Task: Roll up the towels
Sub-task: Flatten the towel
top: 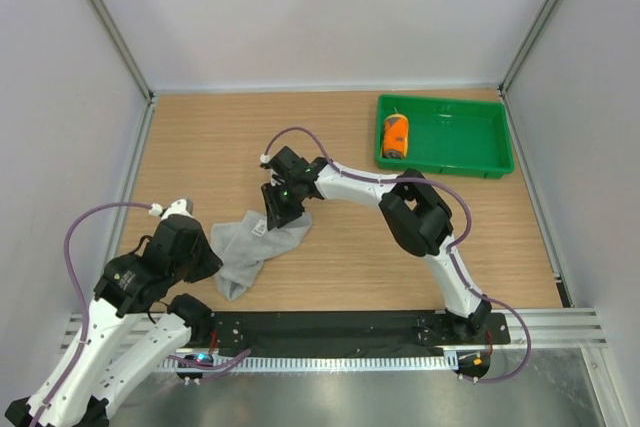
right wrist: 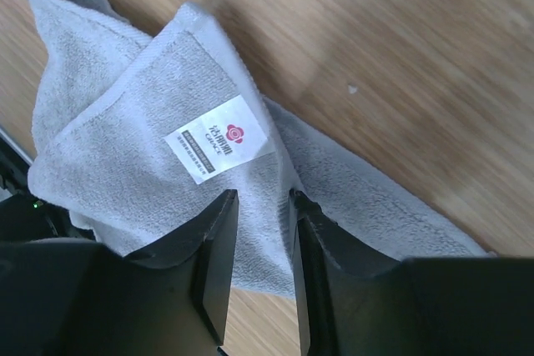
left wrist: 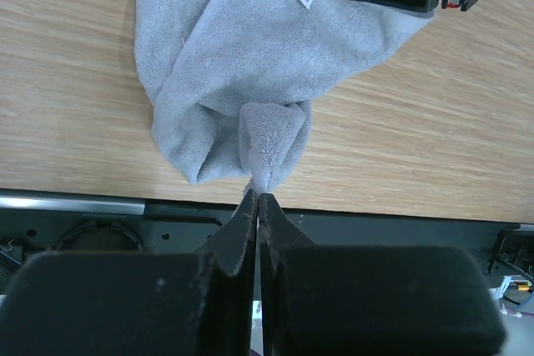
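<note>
The light grey towel [top: 255, 242] lies crumpled and partly folded on the wooden table, with a white label [right wrist: 219, 137] facing up. My left gripper [top: 217, 257] is shut on a small pinch of the towel's near end [left wrist: 269, 143], close to the table's front edge. My right gripper [top: 279, 209] hovers over the towel's far end with its jaws a little apart and the cloth [right wrist: 150, 106] lying under them, next to the label. The orange towel [top: 396, 135] lies rolled up in the green tray [top: 470, 162].
The green tray stands at the back right corner. A black rail [top: 330, 327] runs along the table's front edge, right behind the left gripper [left wrist: 257, 198]. White walls enclose the left, back and right sides.
</note>
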### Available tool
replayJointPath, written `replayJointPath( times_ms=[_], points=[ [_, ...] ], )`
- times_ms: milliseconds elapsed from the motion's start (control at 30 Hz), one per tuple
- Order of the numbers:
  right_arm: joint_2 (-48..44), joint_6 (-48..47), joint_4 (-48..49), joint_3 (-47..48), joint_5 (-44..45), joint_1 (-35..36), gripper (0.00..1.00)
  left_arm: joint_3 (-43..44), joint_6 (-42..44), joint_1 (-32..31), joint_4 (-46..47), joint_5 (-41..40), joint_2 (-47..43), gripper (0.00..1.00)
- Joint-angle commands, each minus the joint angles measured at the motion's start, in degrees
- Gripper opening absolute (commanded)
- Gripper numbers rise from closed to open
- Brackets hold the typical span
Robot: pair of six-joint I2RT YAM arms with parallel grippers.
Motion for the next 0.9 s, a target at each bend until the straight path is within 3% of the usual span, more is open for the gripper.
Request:
replayJointPath(
  times_ms=[0,67,100,267,533,567,733,867],
  points=[
    [-0.81,-0.26,-0.29,0.11,2.27,-0.4,0.37,-0.02,0.54,0.07,0.19,0.35,-0.42,0.0],
    [-0.81,-0.61,-1.78,0.9,5.35,-0.4,0.43,-0.02,0.54,-0.02,0.1,0.26,-0.77,0.0],
    [-0.81,-0.87,-2.92,0.99,5.88,-0.4,0.52,-0.02,0.54,0.07,0.19,0.26,-0.94,0.0],
    [-1.68,-1.58,-3.47,-0.23,7.29,-0.4,0.56,-0.02,0.37,0.07,0.1,0.09,-1.47,0.0],
    [-3.09,-1.14,-1.09,-4.01,5.0,-0.4,0.19,-0.02,0.1,-0.02,0.01,-0.17,-1.74,0.0],
    [-3.27,-1.14,-1.09,-4.37,5.09,-0.4,0.01,0.07,0.1,-0.02,-0.07,-0.26,-1.74,0.0],
    [-9.49,-0.88,-1.0,-7.7,8.68,-1.01,0.01,2.7,1.59,0.07,0.19,-0.17,-0.25,0.0],
    [-24.04,-0.61,-2.83,-10.43,12.73,-3.47,0.01,7.79,8.08,0.07,2.29,1.57,3.96,0.0]
  ],
)
